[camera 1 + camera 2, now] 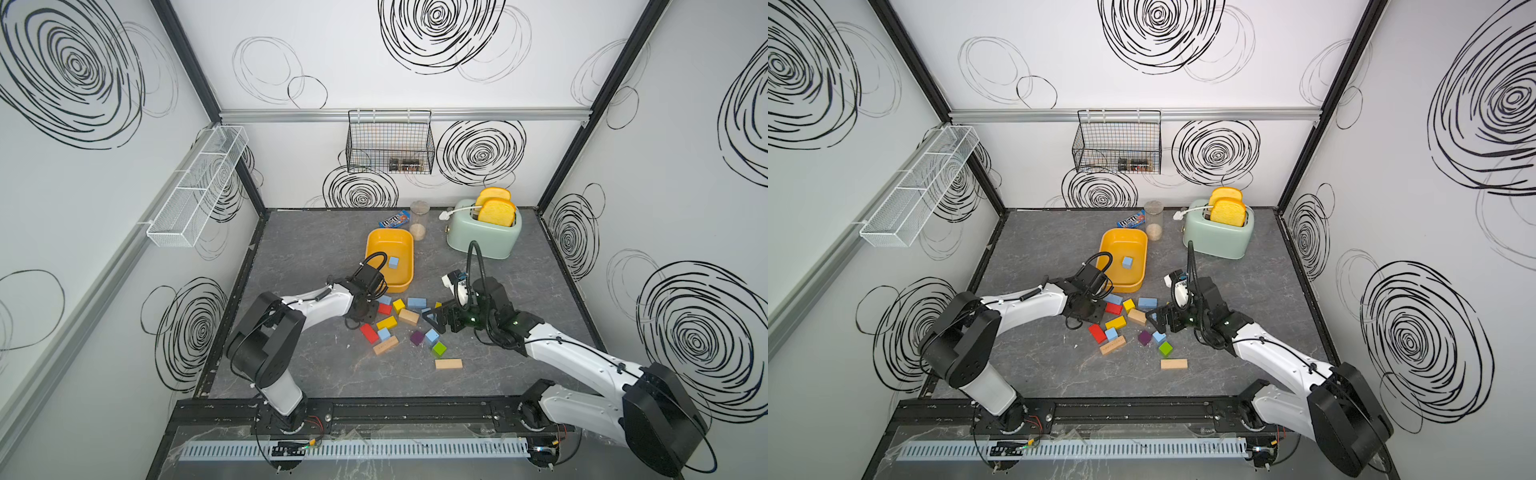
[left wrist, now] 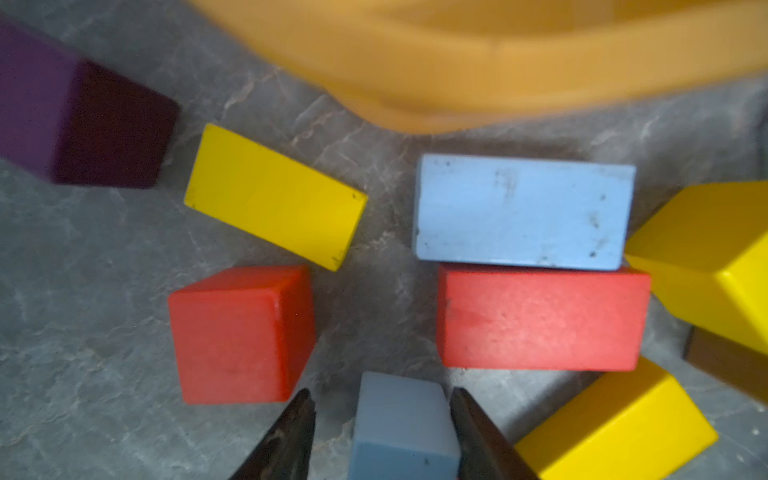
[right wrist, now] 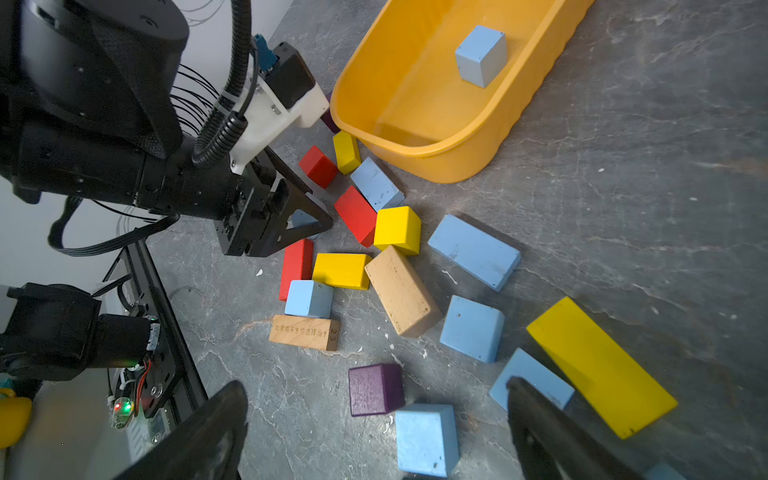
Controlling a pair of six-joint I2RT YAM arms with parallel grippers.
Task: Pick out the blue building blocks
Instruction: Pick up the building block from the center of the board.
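One blue building block, a cube point(image 1: 393, 262), lies in the yellow tray point(image 1: 409, 249). Other blue building blocks are scattered in the pile in front of it: bricks and cubes. My left gripper point(image 2: 380, 392) points down into the pile and straddles a blue cube point(image 2: 399, 419). One finger is against the cube and the other stands a small gap off. My right gripper point(image 3: 374, 384) hovers wide open over a blue cube point(image 3: 426, 438) and a purple cube point(image 3: 374, 388), holding nothing.
Red, yellow, purple, green and plain wood blocks crowd the pile, and a red brick point(image 2: 540, 318) touches the blue brick. A mint toaster point(image 1: 482, 237), a clear jar point(image 1: 419, 216) and a blue candy packet point(image 1: 394, 219) stand behind the tray. A wire basket point(image 1: 390, 143) hangs on the back wall.
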